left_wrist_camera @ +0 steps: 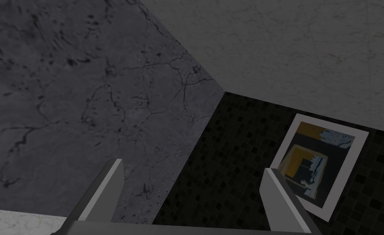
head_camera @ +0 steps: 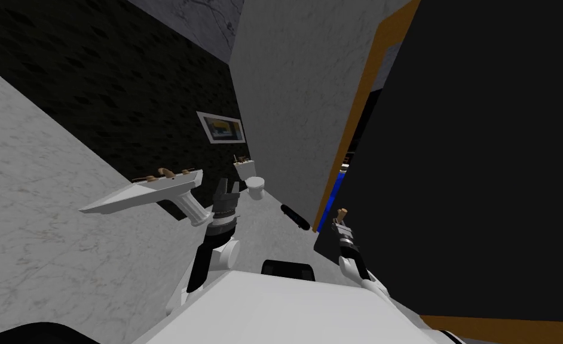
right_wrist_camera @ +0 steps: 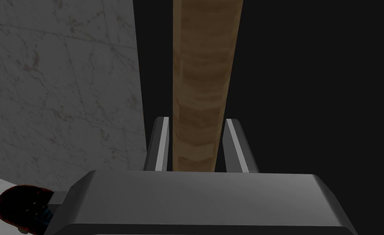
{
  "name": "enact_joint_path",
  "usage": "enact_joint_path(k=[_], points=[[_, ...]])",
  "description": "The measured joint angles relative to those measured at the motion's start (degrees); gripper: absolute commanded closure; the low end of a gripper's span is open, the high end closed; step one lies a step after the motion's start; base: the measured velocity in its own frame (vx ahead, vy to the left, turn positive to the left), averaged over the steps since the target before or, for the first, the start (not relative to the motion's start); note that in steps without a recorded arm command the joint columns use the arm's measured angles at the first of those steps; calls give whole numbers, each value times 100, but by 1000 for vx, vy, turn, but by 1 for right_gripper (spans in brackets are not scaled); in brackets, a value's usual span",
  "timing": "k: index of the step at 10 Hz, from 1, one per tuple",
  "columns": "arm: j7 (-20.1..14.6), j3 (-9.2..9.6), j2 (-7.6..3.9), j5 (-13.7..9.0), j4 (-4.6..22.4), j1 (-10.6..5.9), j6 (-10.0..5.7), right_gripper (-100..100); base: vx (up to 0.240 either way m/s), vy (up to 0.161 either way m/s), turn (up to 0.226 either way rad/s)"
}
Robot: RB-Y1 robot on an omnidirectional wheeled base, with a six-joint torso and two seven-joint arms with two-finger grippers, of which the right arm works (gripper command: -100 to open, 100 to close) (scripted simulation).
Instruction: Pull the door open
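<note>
Framed picture [head_camera: 221, 128], white toilet [head_camera: 255, 184], pedestal sink [head_camera: 149, 194], dark skateboard [head_camera: 295, 216]

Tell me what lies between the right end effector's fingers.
The brown wooden handle lies there; the right end effector is shut on its sides. The right wrist view shows it.

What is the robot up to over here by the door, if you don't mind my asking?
The robot stands at a dark door. Its right gripper is shut on the door's brown handle. A gap shows between the door and its orange-brown frame, so the door is partly open. The left gripper hangs open beside the washbasin, holding nothing.
</note>
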Motion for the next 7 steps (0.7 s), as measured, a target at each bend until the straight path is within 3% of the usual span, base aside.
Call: enact_joint_path(k=[2, 4, 7], points=[[-144, 142, -48, 85, 36, -1, -51, 100, -261, -28, 70], [-189, 222, -43, 131, -14, 34, -18, 100, -131, -8, 63], [-397, 403, -167, 239, 7, 25, -115, 100, -260, -13, 88]])
